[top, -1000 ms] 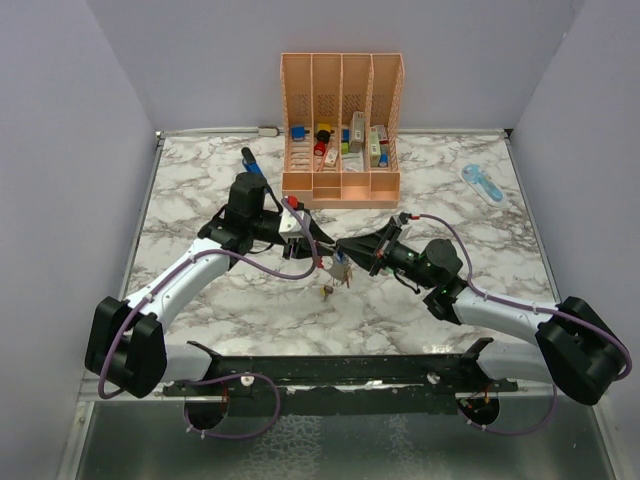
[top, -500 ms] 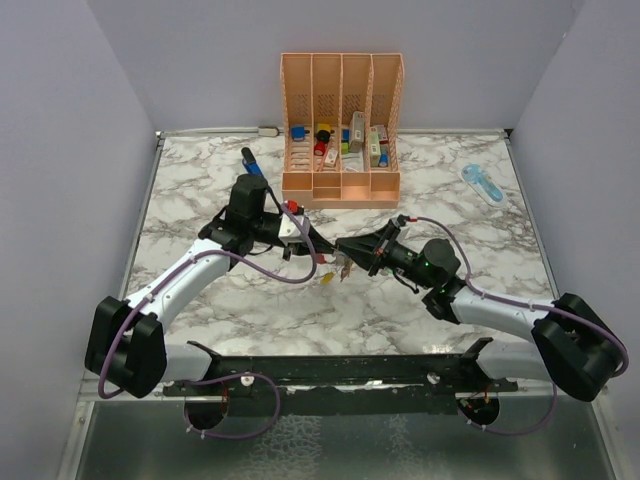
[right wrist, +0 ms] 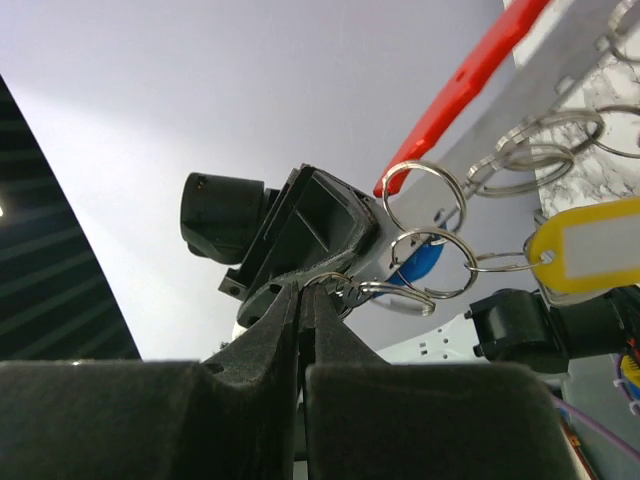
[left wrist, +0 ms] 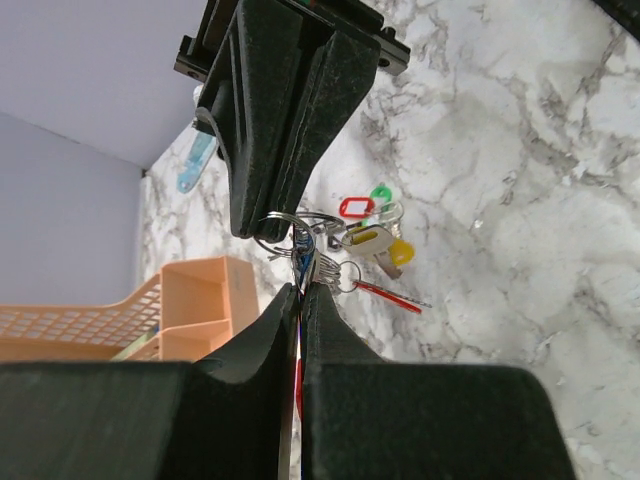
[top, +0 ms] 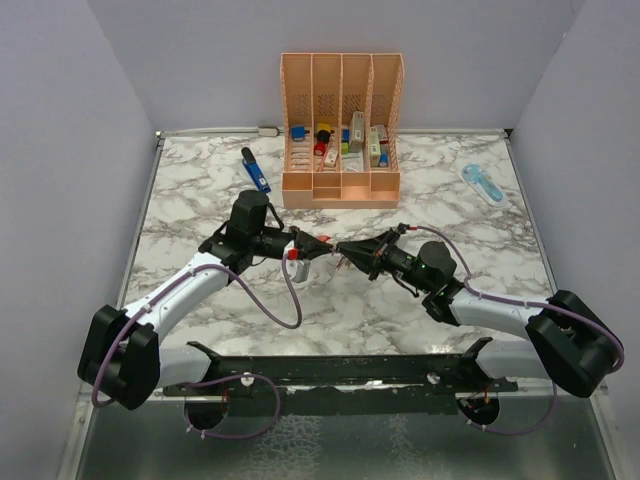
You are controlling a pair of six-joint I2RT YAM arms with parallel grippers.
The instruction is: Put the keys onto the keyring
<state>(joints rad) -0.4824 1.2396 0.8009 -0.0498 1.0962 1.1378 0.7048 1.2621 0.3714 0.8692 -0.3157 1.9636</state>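
Keys (left wrist: pixel 368 240) with red, green and yellow tags are bunched on metal split rings right at the tips of both jaws, in front of the peach organiser rack (top: pixel 342 100). The left gripper (left wrist: pixel 300 288) is seen with its jaws pressed together on the keyring (right wrist: pixel 470 80), a red sliver of which shows between the fingers. It is met tip to tip by the right gripper (right wrist: pixel 300 290), whose jaws are closed on one split ring of the keys. Several more rings appear threaded on the grey-white half of the keyring, beside its red half. All of this is held over a white, grey-veined marble counter (top: pixel 450 200). Just left of the rack a blue pen-like tool (top: pixel 255 168) is laid, and well to the rack's right a pale blue gadget (top: pixel 483 183). Small coloured items are stored in the rack's slots. The counter is enclosed by plain lavender-grey walls (top: pixel 190 60) behind and to either side of the rack.
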